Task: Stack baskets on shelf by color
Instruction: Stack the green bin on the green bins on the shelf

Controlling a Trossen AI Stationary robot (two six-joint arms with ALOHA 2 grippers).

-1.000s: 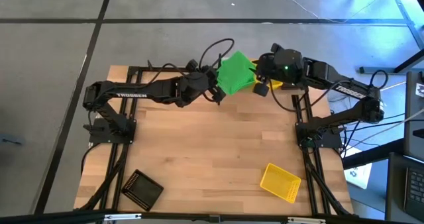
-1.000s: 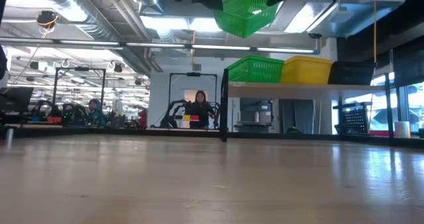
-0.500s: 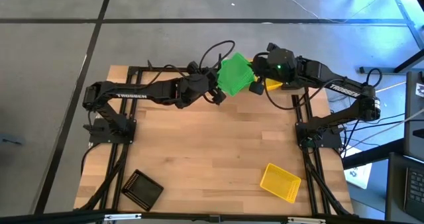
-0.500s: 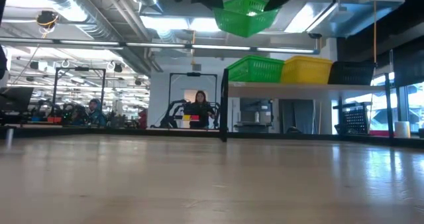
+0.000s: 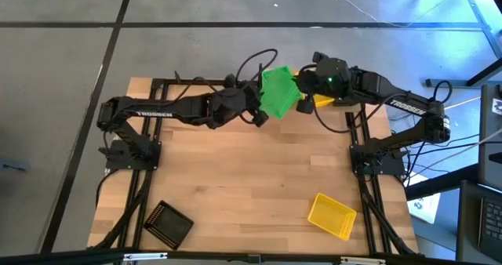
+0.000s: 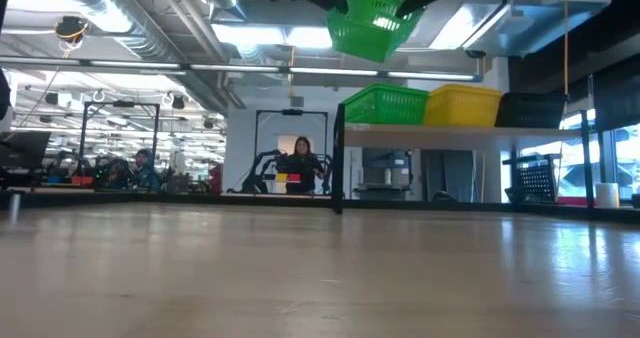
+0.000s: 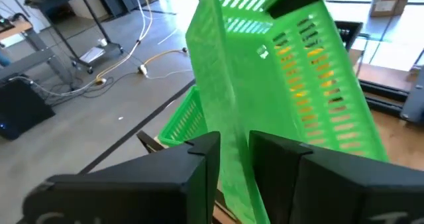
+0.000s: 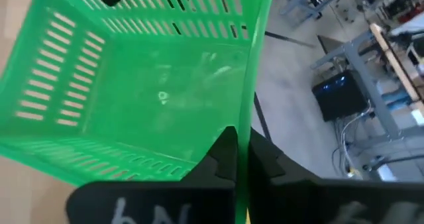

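Seen from above, my two dark arms meet at the upper middle of the frame, over the far edge of the wooden desk (image 5: 251, 179). Between them hangs a tilted green basket (image 5: 278, 92). My right gripper (image 8: 242, 159) has its fingers pressed together on the basket's rim, pinching the thin green wall; this looks like the grip meant to carry it on. My left gripper (image 7: 233, 159) sits at the opposite wall with its fingers spread, the wall standing loose in the gap between them, so I judge this a hand-over from left to right, likely because the shelf lies on the right arm's side.

In the level view the basket hangs at the upper middle, above the shelf (image 6: 450, 130) at right of centre. On the shelf a green stack (image 6: 385, 105), a yellow stack (image 6: 463, 106) and a black stack (image 6: 530, 110) sit side by side, sorted by color.

Two baskets lie on the desk in the overhead view: a yellow basket (image 5: 331, 215) at lower right and a black basket (image 5: 169, 223) at lower left.
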